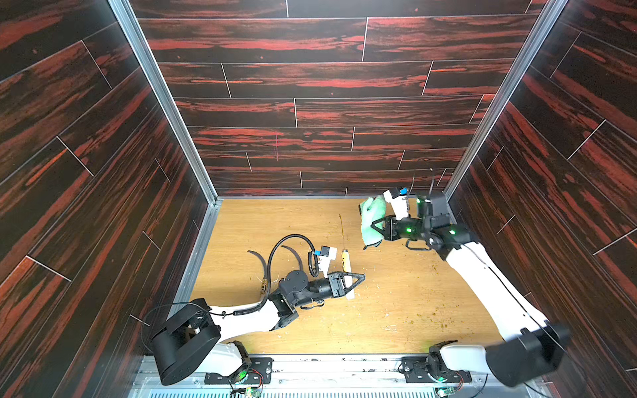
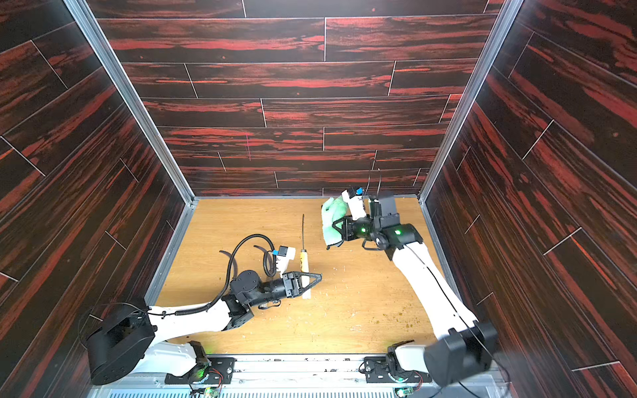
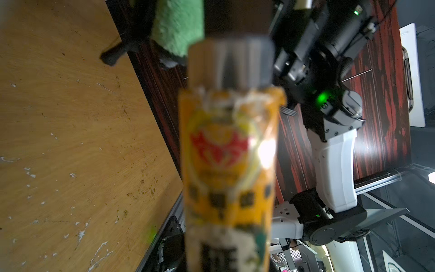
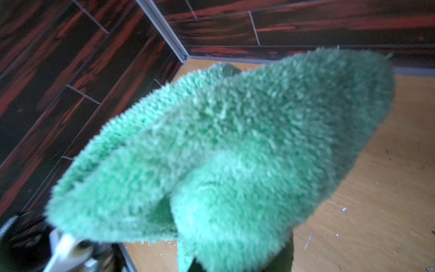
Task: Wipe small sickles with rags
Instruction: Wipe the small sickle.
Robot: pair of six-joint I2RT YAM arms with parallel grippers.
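Three small sickles: all showing in both top views, one being gripped, two lying on the table (image 1: pixel 396 296).
Held sickle (image 1: pixel 345 260): sitting near the table's middle, with its pale handle and yellow label band crossing the jaws. The thin dark blade is pointing to 12 o'clock. Cannot tell whether the butt end is touching the wood.
Left gripper (image 1: pixel 358 278): reaching in from 8 o'clock, jaws clamping tight across the handle of the held sickle. In the left wrist view that handle (image 3: pixel 226 153) is filling the frame, blurred, its yellow band carrying black squares.
First lying sickle (image 1: pixel 261 262): lying at 9 o'clock of the held one, well apart from it. Its curved blade is arching toward 11 o'clock and its handle is mostly hiding under the left arm (image 1: pixel 248 317).
Second lying sickle (image 1: pixel 294 254): lying between the first and the held one. Only the curved blade is showing, next to the black cable (image 1: pixel 275 248).
Rag (image 1: pixel 370 210): green and fluffy, hanging at 1 o'clock of the held sickle near the back right corner, apart from the blade. A black strip (image 1: pixel 374 245) is showing along its lower edge.
Right gripper (image 1: pixel 377 227): coming in from 4 o'clock, jaws pinching down on the rag. In the right wrist view the cloth (image 4: pixel 235 153) is covering the fingers.
Crumbs (image 1: pixel 425 322): brown specks lying scattered toward 4 o'clock.
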